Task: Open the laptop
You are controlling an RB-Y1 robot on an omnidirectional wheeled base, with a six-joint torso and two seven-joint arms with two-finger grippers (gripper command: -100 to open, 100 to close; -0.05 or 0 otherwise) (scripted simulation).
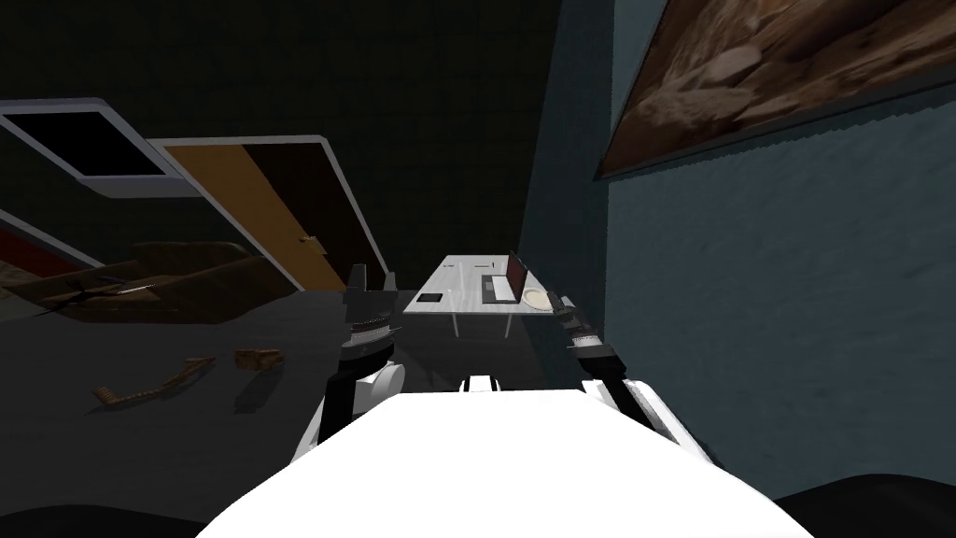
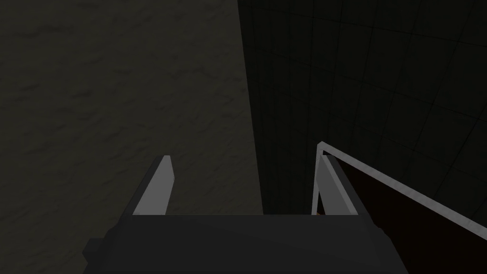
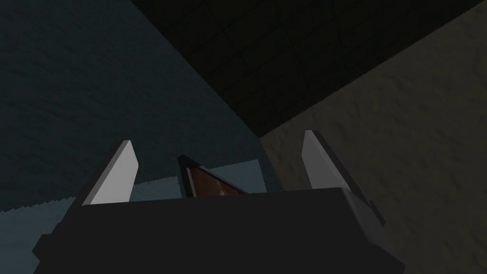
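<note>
Laptop (image 1: 505,283), thin and dark-cased with a reddish screen, on the right part of a white rectangular worktop (image 1: 462,280), well ahead of both hands, its lid raised near upright; left hand (image 1: 372,278), a dark box with two light grey blade fingers (image 2: 159,190), held up on the left, released, nothing between the fingers; right hand (image 1: 564,303), beside the blue-grey wall (image 1: 794,280), likewise released, its fingers (image 3: 119,176) spread on nothing; small brown wooden pieces (image 1: 257,359) lying on the dark floor (image 1: 187,448) to the left; on the worktop, a flat black rectangular slab (image 1: 429,298) at the near left corner and a pale round plate (image 1: 537,299) just beside the laptop at the near right corner; beyond, a brown door (image 1: 271,205) in a white frame; a large brown framed picture (image 1: 794,75) high on the blue-grey wall.
</note>
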